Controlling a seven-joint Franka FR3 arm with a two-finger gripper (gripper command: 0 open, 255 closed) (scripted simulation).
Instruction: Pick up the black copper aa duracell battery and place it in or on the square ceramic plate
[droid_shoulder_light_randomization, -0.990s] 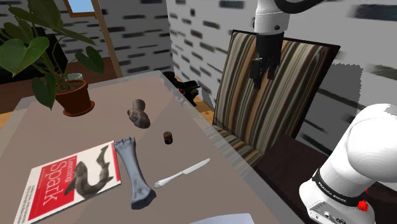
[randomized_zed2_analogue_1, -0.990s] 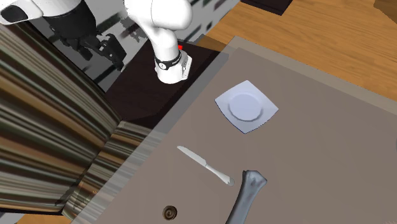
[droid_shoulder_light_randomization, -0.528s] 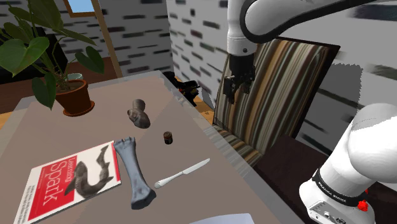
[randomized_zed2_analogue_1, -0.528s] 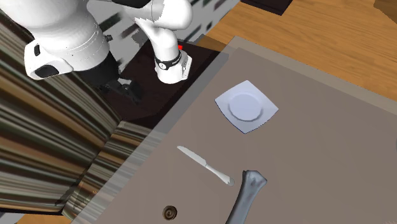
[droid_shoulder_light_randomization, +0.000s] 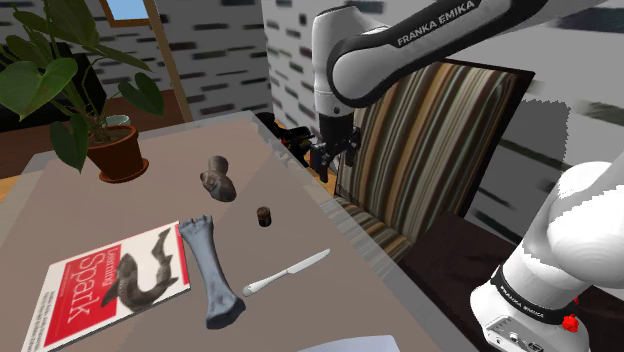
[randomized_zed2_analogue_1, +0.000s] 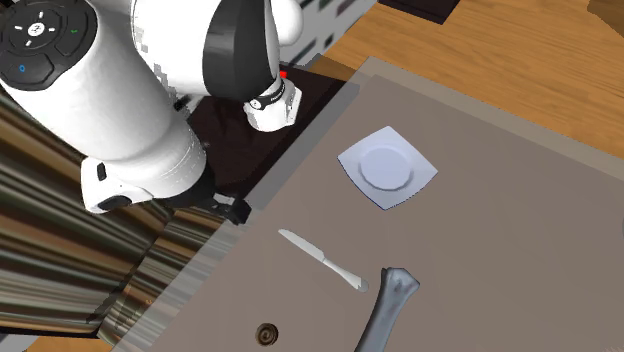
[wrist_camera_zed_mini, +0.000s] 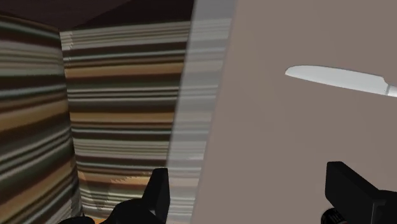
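1. Hovering over the bench (droid_shoulder_light_randomization: 150, 205) edge beside the striped chair (droid_shoulder_light_randomization: 430, 150), the gripper (droid_shoulder_light_randomization: 326, 165) carries nothing; its fingers stand wide apart, apparently ready to straddle something small.
2. The battery (droid_shoulder_light_randomization: 264, 215) stands upright on the bench, apart from the gripper and near the knife (droid_shoulder_light_randomization: 285, 272). Standing this way, it offers its round sides to a pinch from above.
3. The square plate (randomized_zed2_analogue_1: 388, 168) lies flat beyond the knife, well apart from the battery, so the carry probably crosses the knife.
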